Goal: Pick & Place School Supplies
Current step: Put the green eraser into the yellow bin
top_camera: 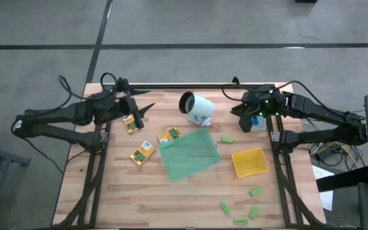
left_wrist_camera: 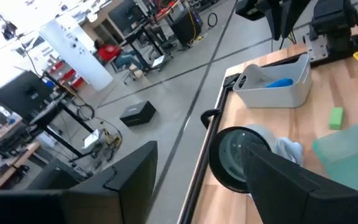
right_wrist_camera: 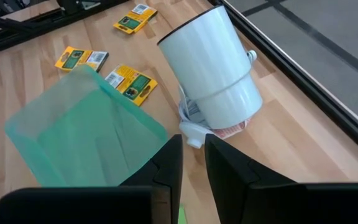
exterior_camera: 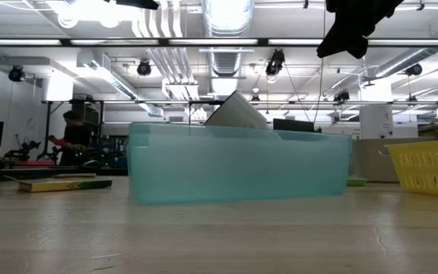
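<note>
We take the green tray [top_camera: 190, 155] as our landmark. Three yellow-and-green packets [top_camera: 142, 152] lie on its left side, one [top_camera: 169, 136] touching its corner. The light-green blocks [top_camera: 227, 139] lie on its right, most near the front table edge [top_camera: 171, 222]. The left gripper [top_camera: 147, 108] hangs over the back-left part, fingers apart, holding nothing. The right gripper [right_wrist_camera: 193, 163] hangs near the white bucket [top_camera: 197, 107], fingers nearly closed, empty.

Bright ceiling lights [exterior_camera: 90, 9] glare; soft, faint shadows.
</note>
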You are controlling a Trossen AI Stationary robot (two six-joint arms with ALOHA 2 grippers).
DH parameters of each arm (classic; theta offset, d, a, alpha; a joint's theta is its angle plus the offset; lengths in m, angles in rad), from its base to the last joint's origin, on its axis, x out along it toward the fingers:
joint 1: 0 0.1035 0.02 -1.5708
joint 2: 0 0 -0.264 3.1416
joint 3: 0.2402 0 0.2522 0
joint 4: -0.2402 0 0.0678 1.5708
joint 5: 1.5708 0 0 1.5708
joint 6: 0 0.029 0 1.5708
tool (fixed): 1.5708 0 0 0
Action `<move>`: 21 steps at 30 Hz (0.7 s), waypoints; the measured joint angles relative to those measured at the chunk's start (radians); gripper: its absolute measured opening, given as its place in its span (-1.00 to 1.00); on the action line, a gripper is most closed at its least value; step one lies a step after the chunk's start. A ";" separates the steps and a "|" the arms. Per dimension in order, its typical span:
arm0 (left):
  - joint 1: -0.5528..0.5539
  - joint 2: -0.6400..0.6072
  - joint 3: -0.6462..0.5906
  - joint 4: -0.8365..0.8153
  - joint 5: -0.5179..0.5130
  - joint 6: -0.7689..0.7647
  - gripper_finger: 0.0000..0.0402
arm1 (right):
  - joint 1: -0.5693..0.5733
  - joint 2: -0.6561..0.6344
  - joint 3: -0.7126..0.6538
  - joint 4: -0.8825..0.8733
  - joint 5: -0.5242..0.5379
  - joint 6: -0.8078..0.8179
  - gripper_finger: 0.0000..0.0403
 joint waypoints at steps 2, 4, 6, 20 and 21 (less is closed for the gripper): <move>0.000 0.002 0.005 0.001 0.001 -0.036 0.18 | 0.000 0.000 0.000 0.000 0.000 0.010 -0.65; 0.000 0.001 0.005 0.001 0.000 -0.083 0.18 | 0.000 0.001 0.000 0.000 0.000 0.012 -0.65; 0.000 0.000 0.000 0.001 0.001 -0.128 0.18 | 0.000 0.000 0.000 0.000 0.000 0.012 -0.64; 0.000 0.013 -0.001 0.016 0.000 -0.166 0.18 | 0.000 0.000 -0.001 0.000 0.000 0.013 -0.68; 0.000 0.013 -0.001 0.015 0.000 -0.167 0.18 | 0.000 0.000 -0.001 0.000 0.000 0.013 -0.67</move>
